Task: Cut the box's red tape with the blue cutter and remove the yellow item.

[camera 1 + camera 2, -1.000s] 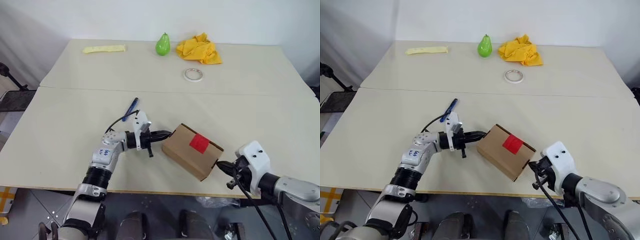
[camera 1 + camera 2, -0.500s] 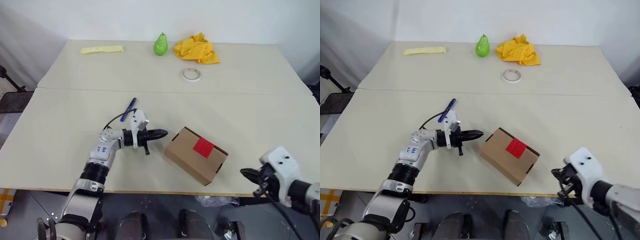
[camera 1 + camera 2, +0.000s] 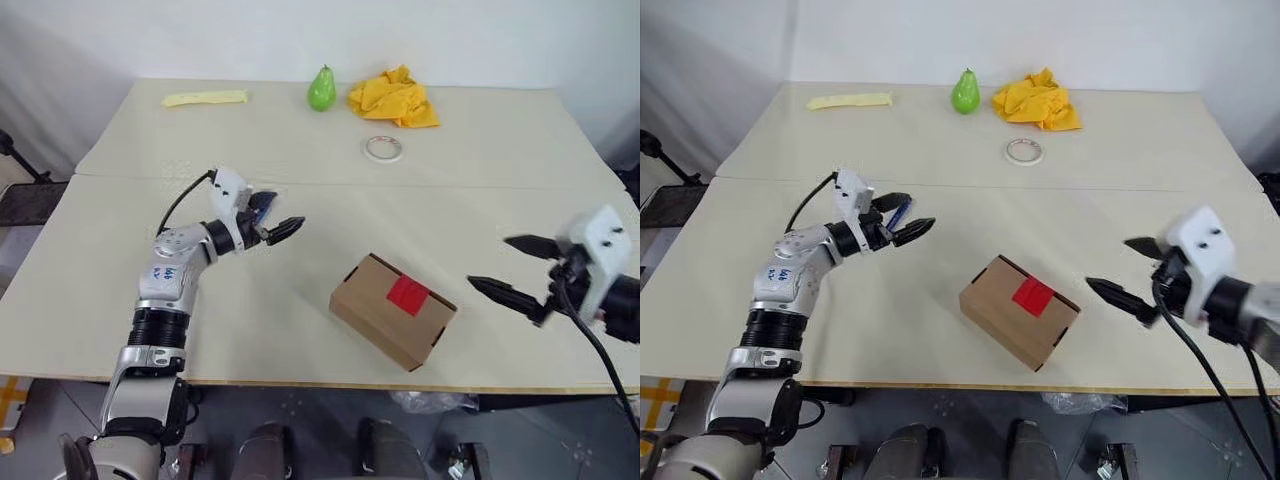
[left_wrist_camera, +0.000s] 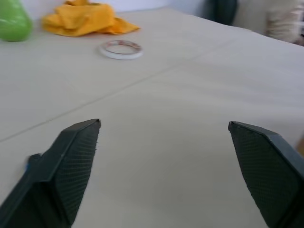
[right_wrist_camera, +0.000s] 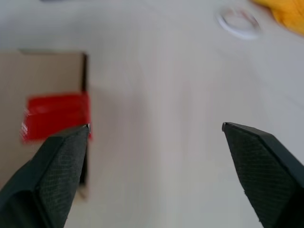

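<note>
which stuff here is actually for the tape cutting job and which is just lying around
For the job: box; red tape on its top; blue cutter, partly hidden by the left gripper.

Lying about, at the far side: green pear, yellow-orange cloth, whitish tape ring, pale yellow strip.

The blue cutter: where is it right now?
In the head views the blue cutter lies on the table, between the open left gripper's fingers, left of the box.

light: bright, even | shadows: soft | blur: wrist views, red tape (image 5: 54, 116) smeared
</note>
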Action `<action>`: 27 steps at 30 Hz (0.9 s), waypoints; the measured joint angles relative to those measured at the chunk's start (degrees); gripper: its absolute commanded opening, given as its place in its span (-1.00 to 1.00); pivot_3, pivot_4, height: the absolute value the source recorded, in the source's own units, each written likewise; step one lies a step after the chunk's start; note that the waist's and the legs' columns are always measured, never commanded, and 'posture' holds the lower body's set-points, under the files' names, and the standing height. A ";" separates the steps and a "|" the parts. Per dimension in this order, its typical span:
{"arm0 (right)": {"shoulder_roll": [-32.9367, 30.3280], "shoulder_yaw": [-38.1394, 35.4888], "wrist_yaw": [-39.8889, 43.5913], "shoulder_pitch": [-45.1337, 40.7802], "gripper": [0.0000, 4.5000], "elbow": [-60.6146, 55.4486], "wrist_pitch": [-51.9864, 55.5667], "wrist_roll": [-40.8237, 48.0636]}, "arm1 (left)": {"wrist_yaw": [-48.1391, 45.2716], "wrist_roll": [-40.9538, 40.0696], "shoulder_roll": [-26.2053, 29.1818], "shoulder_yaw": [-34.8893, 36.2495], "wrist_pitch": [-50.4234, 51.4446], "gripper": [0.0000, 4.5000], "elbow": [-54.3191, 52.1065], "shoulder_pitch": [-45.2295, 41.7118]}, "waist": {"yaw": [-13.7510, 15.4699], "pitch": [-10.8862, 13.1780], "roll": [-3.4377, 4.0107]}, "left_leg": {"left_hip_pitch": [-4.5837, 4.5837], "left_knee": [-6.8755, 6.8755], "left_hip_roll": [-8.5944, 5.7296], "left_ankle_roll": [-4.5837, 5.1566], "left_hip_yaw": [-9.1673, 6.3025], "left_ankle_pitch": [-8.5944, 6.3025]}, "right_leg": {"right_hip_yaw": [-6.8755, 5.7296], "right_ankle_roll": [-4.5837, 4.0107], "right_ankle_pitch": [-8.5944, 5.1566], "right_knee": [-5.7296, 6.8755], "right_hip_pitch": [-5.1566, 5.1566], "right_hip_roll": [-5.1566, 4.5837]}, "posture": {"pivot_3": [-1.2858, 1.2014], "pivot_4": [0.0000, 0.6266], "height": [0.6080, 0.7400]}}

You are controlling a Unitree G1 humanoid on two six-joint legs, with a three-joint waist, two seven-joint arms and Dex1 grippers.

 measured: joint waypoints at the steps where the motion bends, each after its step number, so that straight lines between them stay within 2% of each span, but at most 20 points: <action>1: 0.15 1.08 0.97 -1.27 1.00 1.16 -1.46 -0.34 | 1.76 0.91 0.06 -0.06 0.07 0.99 0.11 0.06 | 0.01 0.00 -0.01 | -0.01 0.00 0.00 -0.01 0.03 0.00 | -0.01 0.00 0.00 0.00 -0.01 0.00 | 0.03 -0.52 1.00; 9: 0.60 9.35 5.31 -8.37 1.00 9.28 -7.56 -3.73 | 16.37 5.04 0.66 1.57 7.47 0.99 0.18 0.13 | 0.23 0.02 -0.03 | -0.06 0.00 -0.01 -0.02 0.10 0.01 | -0.05 0.05 0.03 -0.04 -0.01 0.00 | 0.03 -0.52 1.00; 14: 1.50 11.67 5.98 -8.98 1.00 10.19 -8.49 -4.54 | 18.33 6.26 -0.91 -0.33 11.30 0.99 1.15 -0.51 | 0.24 0.02 -0.03 | -0.07 0.01 -0.01 -0.04 0.12 0.02 | -0.07 0.06 0.03 -0.04 -0.01 0.00 | 0.03 -0.52 1.00; 27: 1.48 11.74 6.98 -9.85 1.00 10.90 -8.45 -4.92 | 22.79 6.90 -2.31 -1.53 23.28 0.99 -2.37 -1.52 | 0.04 0.02 -0.03 | -0.02 0.01 0.00 -0.08 0.13 0.04 | -0.06 0.05 0.03 0.03 -0.02 0.01 | 0.03 -0.52 1.00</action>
